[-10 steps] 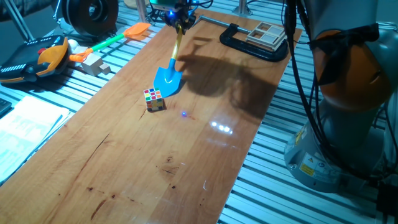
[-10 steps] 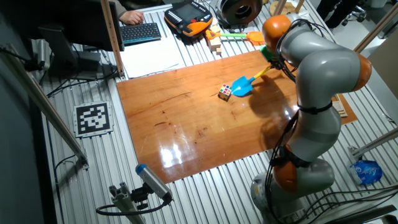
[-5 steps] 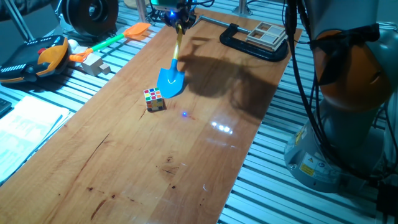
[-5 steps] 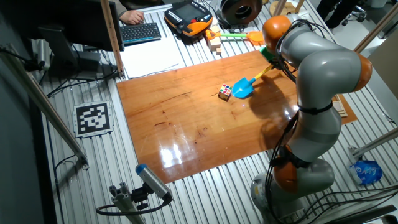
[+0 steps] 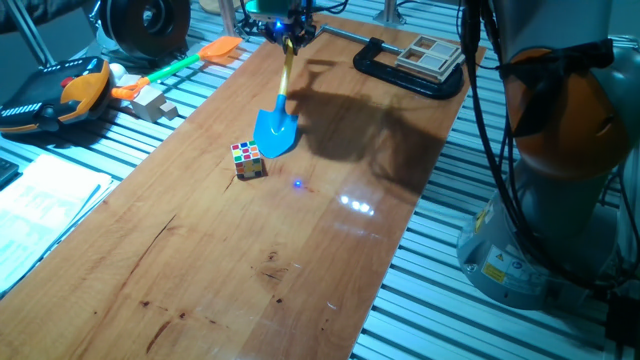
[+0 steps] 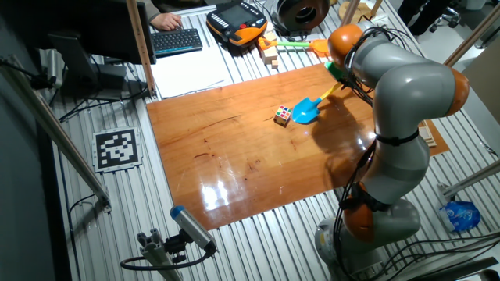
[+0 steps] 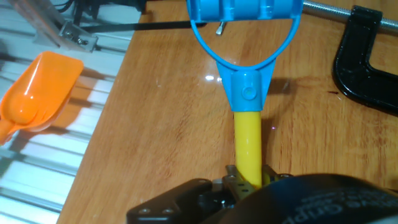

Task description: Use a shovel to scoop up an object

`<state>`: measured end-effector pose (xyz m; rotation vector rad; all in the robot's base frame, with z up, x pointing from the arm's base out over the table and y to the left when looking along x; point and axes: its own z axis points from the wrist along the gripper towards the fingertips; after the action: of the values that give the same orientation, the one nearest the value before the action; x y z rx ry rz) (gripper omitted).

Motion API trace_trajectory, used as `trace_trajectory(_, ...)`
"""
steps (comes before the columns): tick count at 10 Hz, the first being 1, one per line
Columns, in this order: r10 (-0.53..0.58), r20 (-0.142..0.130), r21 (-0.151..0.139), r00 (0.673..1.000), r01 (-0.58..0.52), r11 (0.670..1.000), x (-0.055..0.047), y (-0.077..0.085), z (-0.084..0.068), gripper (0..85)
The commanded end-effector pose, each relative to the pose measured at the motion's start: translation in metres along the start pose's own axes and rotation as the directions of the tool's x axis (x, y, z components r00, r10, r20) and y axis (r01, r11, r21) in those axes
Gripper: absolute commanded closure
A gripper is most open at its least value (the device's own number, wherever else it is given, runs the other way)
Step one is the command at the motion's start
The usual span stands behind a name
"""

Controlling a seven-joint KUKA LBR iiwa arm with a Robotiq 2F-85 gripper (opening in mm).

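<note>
The shovel (image 5: 274, 130) has a blue blade low over the wooden table (image 5: 250, 270) and a yellow shaft rising toward the far edge. Just off its blade tip, to the left, sits the object (image 5: 247, 160), a small multicoloured cube; whether blade and cube touch I cannot tell. My gripper (image 5: 289, 36) is shut on the upper shaft. The other fixed view has the blade (image 6: 305, 110) right beside the cube (image 6: 283, 115). In the hand view my gripper (image 7: 247, 180) clamps the yellow shaft (image 7: 247, 140), with the blue D-shaped end (image 7: 245, 37) beyond it.
An orange-bladed shovel (image 5: 215, 51) with a green shaft lies off the far-left table edge, near pale wooden blocks (image 5: 150, 103) and an orange-black pendant (image 5: 60, 95). A black C-clamp (image 5: 405, 72) lies near the far right edge. The robot base (image 5: 555, 150) stands to the right.
The blue blade has shifted very slightly beside the cube. The cube has not moved and my grip on the shaft is unchanged.
</note>
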<state>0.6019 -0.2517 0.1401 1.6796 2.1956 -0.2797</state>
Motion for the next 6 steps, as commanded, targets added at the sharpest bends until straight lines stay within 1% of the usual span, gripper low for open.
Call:
trace_trajectory(1,0.002,-0.003,0.006,1.0,-0.002,1.0,0.0,0.0,0.0002,85.0)
trace_trajectory(2,0.008,-0.013,0.017,1.0,-0.007,1.0,0.0,0.0,0.0002,85.0)
trace_trajectory(3,0.01,-0.015,0.021,1.0,-0.009,1.0,0.0005,0.0006,-0.0004,85.0)
trace_trajectory(4,0.016,-0.007,0.02,1.0,-0.016,1.0,0.002,0.0018,-0.0008,85.0)
trace_trajectory(5,0.02,-0.006,0.022,1.0,-0.02,1.0,0.003,0.0021,-0.0008,85.0)
trace_trajectory(6,0.018,0.001,0.02,1.0,-0.018,1.0,0.0013,0.0,-0.0004,85.0)
